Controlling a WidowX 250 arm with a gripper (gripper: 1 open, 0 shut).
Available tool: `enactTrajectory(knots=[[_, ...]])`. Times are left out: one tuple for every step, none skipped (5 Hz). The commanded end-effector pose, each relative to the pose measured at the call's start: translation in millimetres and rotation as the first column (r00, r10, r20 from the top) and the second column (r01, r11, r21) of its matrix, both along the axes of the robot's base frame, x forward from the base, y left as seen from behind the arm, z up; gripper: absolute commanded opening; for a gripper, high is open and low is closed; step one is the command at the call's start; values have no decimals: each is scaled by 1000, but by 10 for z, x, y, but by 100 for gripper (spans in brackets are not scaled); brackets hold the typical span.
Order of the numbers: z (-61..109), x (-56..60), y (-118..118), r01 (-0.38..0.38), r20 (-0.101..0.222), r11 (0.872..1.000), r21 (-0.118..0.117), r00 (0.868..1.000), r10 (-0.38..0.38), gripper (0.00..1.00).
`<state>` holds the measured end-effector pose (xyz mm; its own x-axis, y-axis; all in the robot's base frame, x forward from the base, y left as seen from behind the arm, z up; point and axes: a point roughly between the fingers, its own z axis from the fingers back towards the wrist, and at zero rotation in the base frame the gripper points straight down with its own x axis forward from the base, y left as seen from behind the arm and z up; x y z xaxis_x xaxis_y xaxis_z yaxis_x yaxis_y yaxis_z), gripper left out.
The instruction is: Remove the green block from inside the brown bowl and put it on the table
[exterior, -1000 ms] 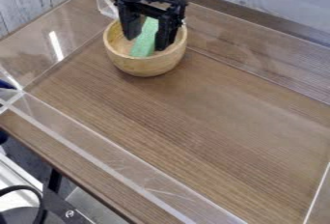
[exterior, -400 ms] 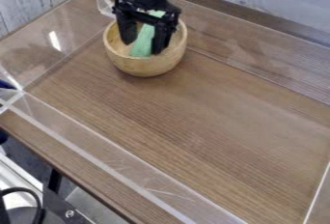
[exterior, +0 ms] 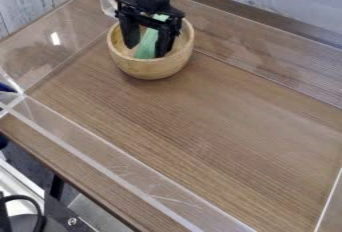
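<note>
The table is a warm mid-brown with fine, darker wood grain running in long parallel streaks across it. Its walls are clear, showing only pale whitish edges and a few bright glints. The brown bowl is a light tan, nearer honey than chocolate (paler still on its inner rim). The green block is a plain light green with no markings. The gripper is black throughout.
</note>
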<state>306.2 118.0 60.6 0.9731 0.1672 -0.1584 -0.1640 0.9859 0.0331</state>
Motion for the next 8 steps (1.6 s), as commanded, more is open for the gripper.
enactTrajectory(knots=[[135,128,89,-13,62,999,30,998,11,100],[82,156,113,-18,59,999,32,998,16,100],[45,179,129,-22,58,999,32,998,20,100],[9,202,142,-26,55,999,33,998,24,100],[-29,222,153,-29,53,999,34,998,28,100],[-59,253,173,-33,54,999,34,998,31,100],[-89,277,190,-36,53,999,35,998,34,100],[-109,301,211,-39,54,999,33,998,37,100]])
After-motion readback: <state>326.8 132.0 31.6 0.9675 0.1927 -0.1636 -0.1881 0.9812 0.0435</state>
